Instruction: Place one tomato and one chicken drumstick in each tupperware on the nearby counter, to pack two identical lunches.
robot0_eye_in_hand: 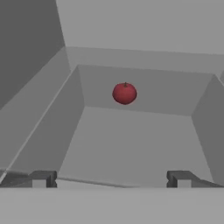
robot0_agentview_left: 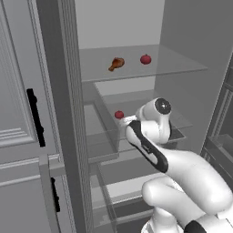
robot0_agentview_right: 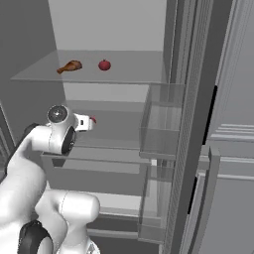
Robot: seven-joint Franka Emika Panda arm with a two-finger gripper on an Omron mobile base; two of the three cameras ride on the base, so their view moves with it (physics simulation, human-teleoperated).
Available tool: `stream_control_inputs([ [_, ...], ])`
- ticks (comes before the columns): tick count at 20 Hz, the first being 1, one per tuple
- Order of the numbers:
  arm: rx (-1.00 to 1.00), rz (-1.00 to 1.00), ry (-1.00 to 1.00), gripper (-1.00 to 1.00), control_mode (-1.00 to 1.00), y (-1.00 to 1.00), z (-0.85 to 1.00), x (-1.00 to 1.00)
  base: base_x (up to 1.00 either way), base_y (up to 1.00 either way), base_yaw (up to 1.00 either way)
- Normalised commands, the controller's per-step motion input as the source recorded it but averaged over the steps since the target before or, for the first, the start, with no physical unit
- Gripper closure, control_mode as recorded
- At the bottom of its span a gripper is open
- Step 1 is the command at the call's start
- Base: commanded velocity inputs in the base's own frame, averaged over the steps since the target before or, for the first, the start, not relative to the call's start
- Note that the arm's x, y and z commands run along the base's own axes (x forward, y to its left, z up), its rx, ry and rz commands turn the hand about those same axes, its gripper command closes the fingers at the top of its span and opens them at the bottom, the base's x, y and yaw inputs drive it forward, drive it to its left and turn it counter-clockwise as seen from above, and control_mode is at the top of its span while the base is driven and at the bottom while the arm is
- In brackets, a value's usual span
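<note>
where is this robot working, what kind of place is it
Most likely the inside of an open fridge in a simulated kitchen. Glass shelves carry food: a chicken drumstick and a tomato on the upper one, a second tomato lower down. A clear door bin hangs on the open door.

Flat, even, dim grey rendered light, soft low-resolution edges, no glare or hard shadows

The top shelf (robot0_agentview_left: 136, 68) carries a drumstick (robot0_agentview_left: 116, 63) and a tomato (robot0_agentview_left: 145, 59), lying apart. On the lower shelf (robot0_eye_in_hand: 131, 140) lies a second tomato (robot0_eye_in_hand: 124, 93), near the back wall.
</note>
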Motion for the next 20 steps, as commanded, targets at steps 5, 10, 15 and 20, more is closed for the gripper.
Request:
stream_control_inputs([
  [5,0.00,0.00,0.04,-1.00,-1.00,0.00,-0.12,0.70,0.00,0.00,0.00],
  [10,0.00,0.00,0.06,-1.00,-1.00,0.00,-0.04,0.67,0.00,0.00,0.00],
  [15,0.00,0.00,0.03,-1.00,-1.00,0.00,-0.20,0.63,0.00,0.00,0.00],
  [20,0.00,0.00,0.02,-1.00,-1.00,0.00,-0.36,0.49,0.00,0.00,0.00],
])
